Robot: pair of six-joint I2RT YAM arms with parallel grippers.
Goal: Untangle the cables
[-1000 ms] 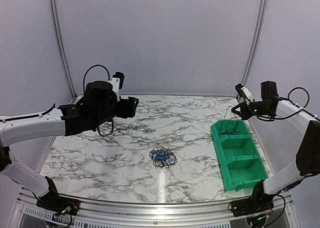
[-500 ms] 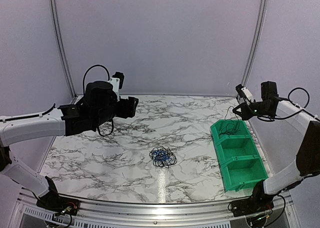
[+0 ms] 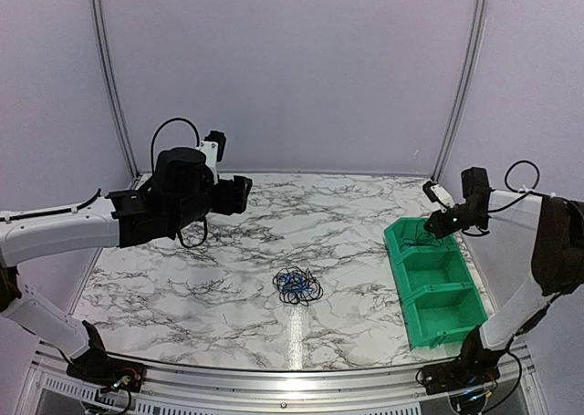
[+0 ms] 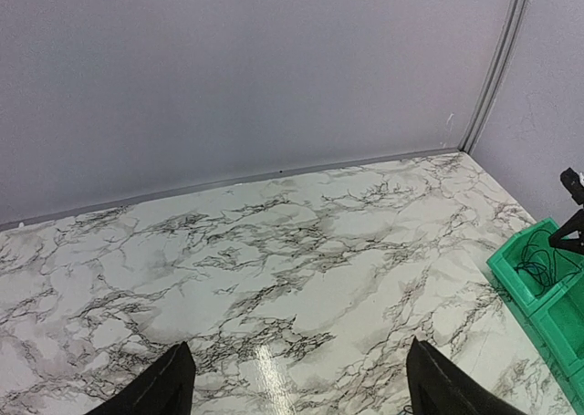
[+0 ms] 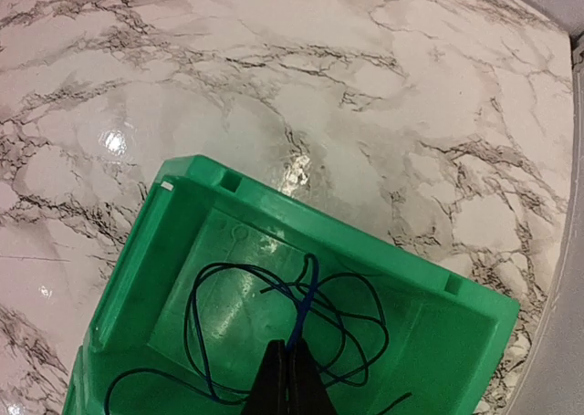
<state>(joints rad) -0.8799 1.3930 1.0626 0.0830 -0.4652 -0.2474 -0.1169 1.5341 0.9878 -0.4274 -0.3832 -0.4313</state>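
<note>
Right arm is the only thing that moved since a second ago: it pulled in and dropped lower, so the right gripper [image 3: 431, 223] now sits right over the 12 o'clock end of the green bin [image 3: 395, 267] instead of hanging higher and further out. Left arm hasn't budged at all.

From the right wrist camera, the right gripper [image 5: 287, 374] has its fingers pressed together, and a blue cable [image 5: 306, 306] runs straight up to the tips, so it looks pinched on that strand. The rest of the blue cable loops around the floor of that end compartment, along with a thin black cable [image 5: 196, 315] coiled loosely around it. The bin's rim [image 5: 319, 219] is tilted in that view, with marble table past it towards 12 o'clock.

The left gripper [image 3: 239, 194] is held up in the air at about 10 o'clock from the tangle [image 3: 297, 286], well apart from it. On its own camera the left gripper [image 4: 299, 360] has its fingers spread wide with nothing between them, just the marble below.

That tangle, a small knot of blue and black wire, is lying on the table [image 3: 182, 269] around the middle, a bit towards 6 o'clock. Neither gripper is touching it. The bin stands out at 3 o'clock from it, well apart.
</note>
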